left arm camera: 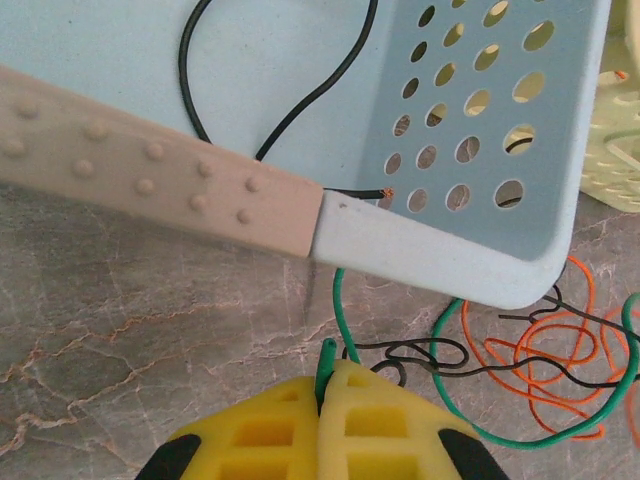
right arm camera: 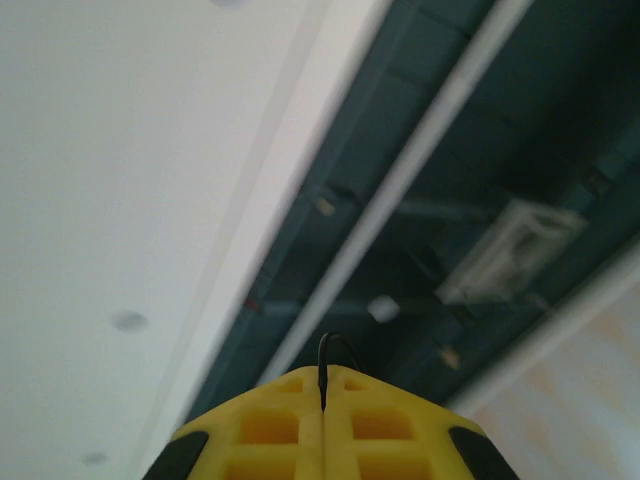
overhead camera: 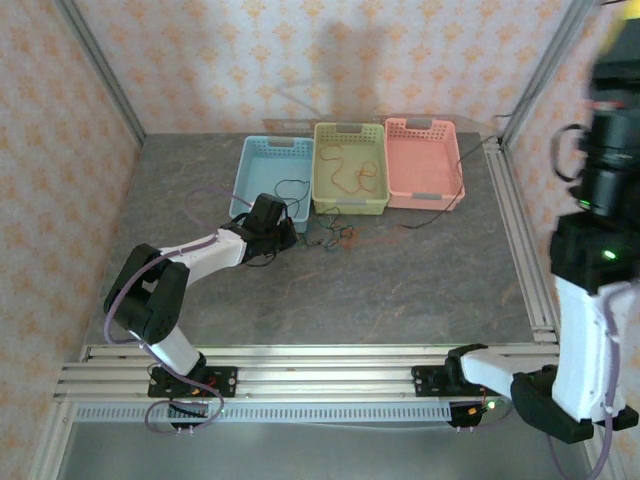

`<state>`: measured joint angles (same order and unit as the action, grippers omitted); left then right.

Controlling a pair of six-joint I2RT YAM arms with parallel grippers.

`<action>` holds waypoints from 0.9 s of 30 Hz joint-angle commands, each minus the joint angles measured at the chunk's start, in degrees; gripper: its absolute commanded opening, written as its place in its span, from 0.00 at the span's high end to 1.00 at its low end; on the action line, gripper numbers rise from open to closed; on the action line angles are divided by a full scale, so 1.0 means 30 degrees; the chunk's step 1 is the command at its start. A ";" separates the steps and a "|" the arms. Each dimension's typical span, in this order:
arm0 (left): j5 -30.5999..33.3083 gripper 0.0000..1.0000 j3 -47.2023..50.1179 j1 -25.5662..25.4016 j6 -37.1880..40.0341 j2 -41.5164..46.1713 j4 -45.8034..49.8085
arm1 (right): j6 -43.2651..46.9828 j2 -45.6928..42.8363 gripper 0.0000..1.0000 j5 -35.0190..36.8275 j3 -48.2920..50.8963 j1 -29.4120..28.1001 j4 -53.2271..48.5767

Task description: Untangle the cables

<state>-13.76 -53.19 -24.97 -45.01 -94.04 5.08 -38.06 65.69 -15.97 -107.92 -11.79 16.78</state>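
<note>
Cables [overhead camera: 330, 237] in loose tangle on tabletop [overhead camera: 400, 290], just before yellow-green basket [overhead camera: 350, 207] and beside near corner of blue basket [left arm camera: 430, 245]. Left jaws closed on end of green cable [left arm camera: 337, 295]; long axis straight away from jaws, up to blue basket edge. More green looping at right among orange cable [left arm camera: 545, 385] strands and a thin black one. Black cable [left arm camera: 315, 100] curving inside blue basket. Right jaws closed, raised, pointing at ceiling, pinching small black wire loop [right arm camera: 323, 355]. Grey marbled tabletop; pink basket [overhead camera: 420, 160] rightmost of row. Patterned wallpaper on walls, aluminium rails [overhead camera: 300, 365] along near edge.
</note>
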 commanded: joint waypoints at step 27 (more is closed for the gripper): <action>-0.0354 1.00 -0.0603 0.0105 0.0064 -0.0429 -0.0013 | 0.8580 -0.2545 0.87 1.0967 2.2581 0.1472 -0.9171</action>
<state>-14.59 -53.30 -24.97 -45.01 -94.83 5.08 -14.09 58.54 11.75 -41.39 -7.44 -7.01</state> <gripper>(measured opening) 0.043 0.098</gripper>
